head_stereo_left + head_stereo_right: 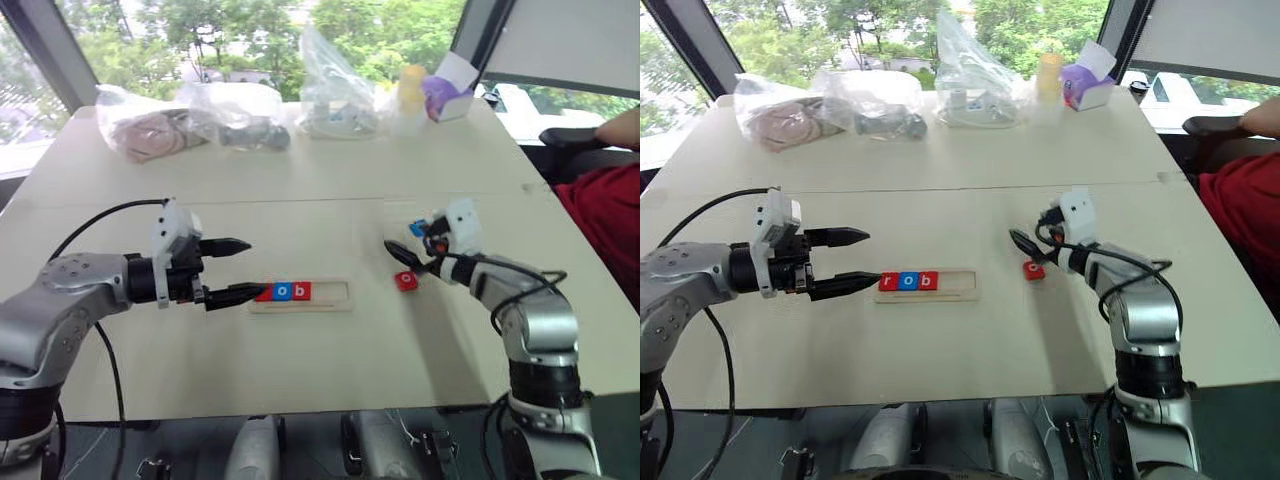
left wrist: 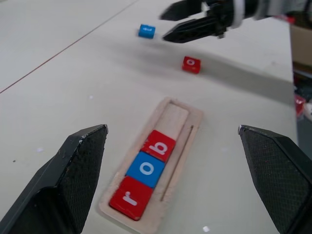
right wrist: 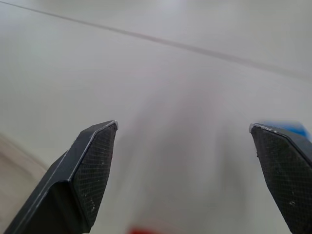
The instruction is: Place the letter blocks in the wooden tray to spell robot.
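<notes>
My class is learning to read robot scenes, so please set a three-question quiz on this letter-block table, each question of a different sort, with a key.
1. True or false: the wooden tray already holds three letter blocks.
2. Multiple choice: which loose block lies nearest the right gripper? A) red o block B) a green block C) a yellow block
3. Fill in: the tiles in the tray read r, o, ___.

Key:
1. True. Two slots at the tray's far end are bare.
2. A. The blue block lies a bit farther, behind the gripper.
3. b.

Both grippers' jaws stand open; the left gripper hovers by the tray's r end.
</notes>
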